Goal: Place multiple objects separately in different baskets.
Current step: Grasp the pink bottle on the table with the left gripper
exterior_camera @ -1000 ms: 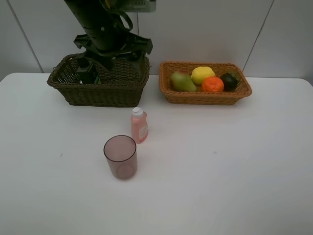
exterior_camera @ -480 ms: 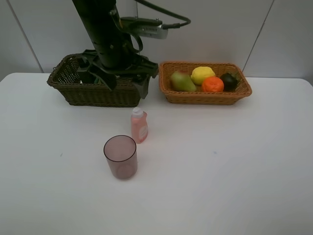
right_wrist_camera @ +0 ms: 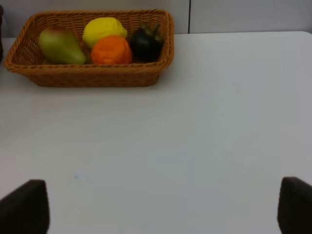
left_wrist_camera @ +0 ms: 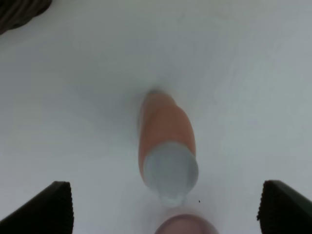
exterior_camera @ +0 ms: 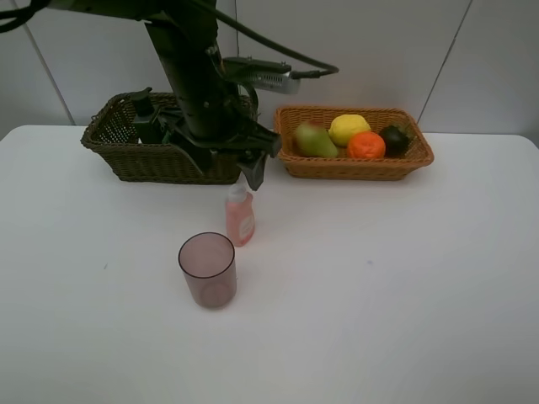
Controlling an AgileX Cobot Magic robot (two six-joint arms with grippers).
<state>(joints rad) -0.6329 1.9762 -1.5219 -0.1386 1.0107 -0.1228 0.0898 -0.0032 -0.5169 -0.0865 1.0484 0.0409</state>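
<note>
Left wrist view: I have my left gripper (left_wrist_camera: 170, 208) spread wide and empty, the small pink bottle (left_wrist_camera: 165, 129) centred between its fingers (left_wrist_camera: 52, 208), lined up for a grasp.

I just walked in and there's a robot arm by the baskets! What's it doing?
The robot is sorting things into two baskets. Its left pincer hangs open right above the small pink bottle, which stands on the table, not yet grabbed. The pink cup waits nearby on the table too. The pear, lemon, orange and mangosteen already sit in the light basket, and a dark bottle stands in the dark basket.
</note>
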